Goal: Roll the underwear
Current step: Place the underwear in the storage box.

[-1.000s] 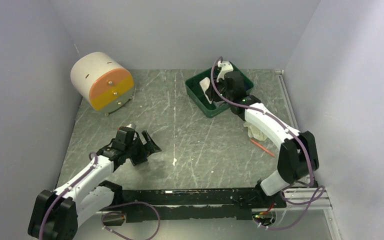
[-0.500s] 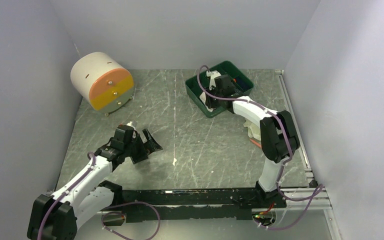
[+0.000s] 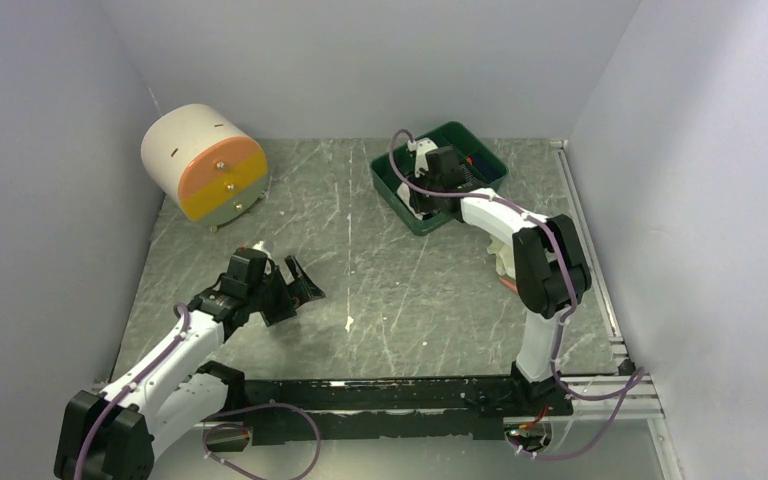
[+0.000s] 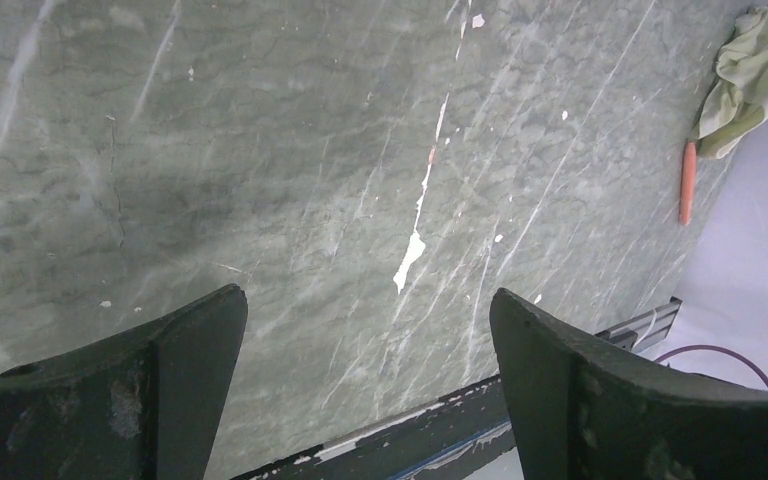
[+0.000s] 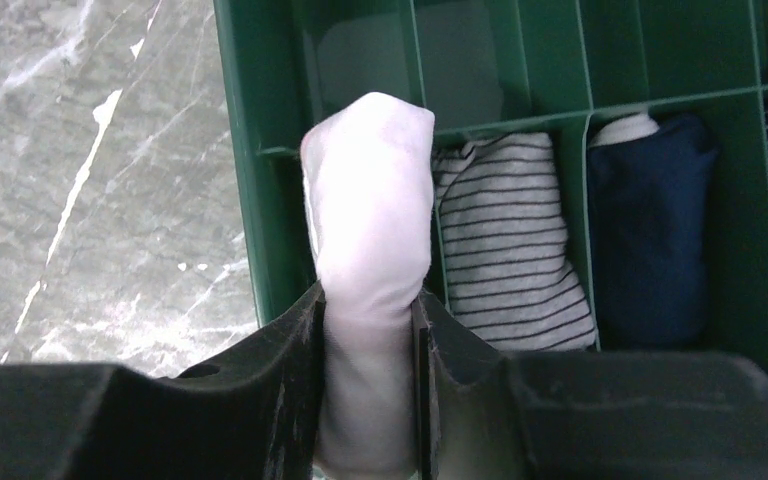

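The step in hand appears to be the putting away of a finished roll. The right gripper (image 5: 366, 312) is pinching a white, faintly pinkish, tightly rolled cloth garment (image 5: 368, 180) between its two black fingers. The jaws are partly closed and pressing the roll on both sides. The roll is pointing into the dark green plastic divided tray (image 5: 236, 120), at the corner compartment. Just beside it a white-and-grey striped cloth roll (image 5: 505, 240) is lying, and after that a navy blue cloth roll (image 5: 650, 240). Whether the roll's tip is already touching the bottom, I cannot tell.

The left gripper (image 4: 365, 300) is hanging wide open over the grey-green marbled table (image 4: 260, 150) and is holding nothing.

A second garment, crumpled and cream-white (image 4: 750, 80), is lying unrolled near the table's right edge, touching a thin orange pen (image 4: 687, 180).

Next, I think the right arm is needing to lower the roll fully into the compartment and open slowly, so that the cloth is not unrolling or catching on a divider. After this, the cream garment is waiting.
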